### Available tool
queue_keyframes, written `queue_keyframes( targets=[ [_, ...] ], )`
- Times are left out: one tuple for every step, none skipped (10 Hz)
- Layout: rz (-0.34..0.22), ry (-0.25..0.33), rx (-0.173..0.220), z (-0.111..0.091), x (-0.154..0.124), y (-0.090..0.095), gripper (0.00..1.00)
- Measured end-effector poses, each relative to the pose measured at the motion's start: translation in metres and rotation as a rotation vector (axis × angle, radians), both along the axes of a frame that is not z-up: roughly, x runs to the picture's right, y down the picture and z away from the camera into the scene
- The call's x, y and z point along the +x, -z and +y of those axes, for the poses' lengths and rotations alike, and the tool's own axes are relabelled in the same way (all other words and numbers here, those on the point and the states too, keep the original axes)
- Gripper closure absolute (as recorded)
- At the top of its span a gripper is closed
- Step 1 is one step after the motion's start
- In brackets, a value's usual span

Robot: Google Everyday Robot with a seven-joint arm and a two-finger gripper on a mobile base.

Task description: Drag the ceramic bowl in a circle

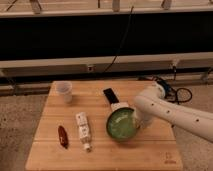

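The ceramic bowl [121, 124] is round and glossy green, with a paler inside and darker rim. It is held above the wooden table [100, 155] right of centre, its far rim hiding part of a small white block [119, 106]. My white arm comes in from the right. My gripper [137, 120] is at the bowl's right rim, mostly hidden behind the arm's wrist.
A translucent plastic cup [63, 91] stands at the back left. A black flat object [109, 95] lies behind the white block. A white bottle [83, 131] and a red-brown object [62, 136] lie at front left. Cables [172, 92] lie beyond the table's right side.
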State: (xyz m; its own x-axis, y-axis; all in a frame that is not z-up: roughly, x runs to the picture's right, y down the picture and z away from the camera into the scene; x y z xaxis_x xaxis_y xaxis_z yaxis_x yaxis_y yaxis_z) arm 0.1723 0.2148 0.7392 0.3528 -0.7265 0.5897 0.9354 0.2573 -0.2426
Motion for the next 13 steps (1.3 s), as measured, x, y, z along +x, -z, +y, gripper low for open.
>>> queue_keyframes(
  targets=[
    [-0.022, 0.016, 0.003, 0.007, -0.006, 0.006, 1.00],
    [-0.035, 0.031, 0.000, 0.016, -0.007, 0.014, 1.00],
    [-0.050, 0.043, 0.002, 0.027, -0.007, 0.024, 1.00],
    [-0.053, 0.048, 0.005, 0.033, -0.004, 0.030, 1.00],
    [-0.050, 0.050, 0.004, 0.039, 0.004, 0.035, 1.00],
    [-0.041, 0.045, 0.004, 0.042, 0.016, 0.037, 1.00],
    [-0.025, 0.031, 0.003, 0.043, 0.032, 0.037, 1.00],
    [-0.007, 0.011, 0.002, 0.044, 0.045, 0.034, 1.00],
    [0.016, -0.010, 0.000, 0.043, 0.059, 0.029, 1.00],
    [0.038, -0.034, 0.000, 0.040, 0.066, 0.023, 1.00],
    [0.057, -0.060, -0.001, 0.034, 0.070, 0.015, 0.98],
    [0.078, -0.085, -0.001, 0.027, 0.074, 0.006, 0.92],
    [0.085, -0.088, 0.004, 0.017, 0.073, -0.002, 0.90]
  ],
)
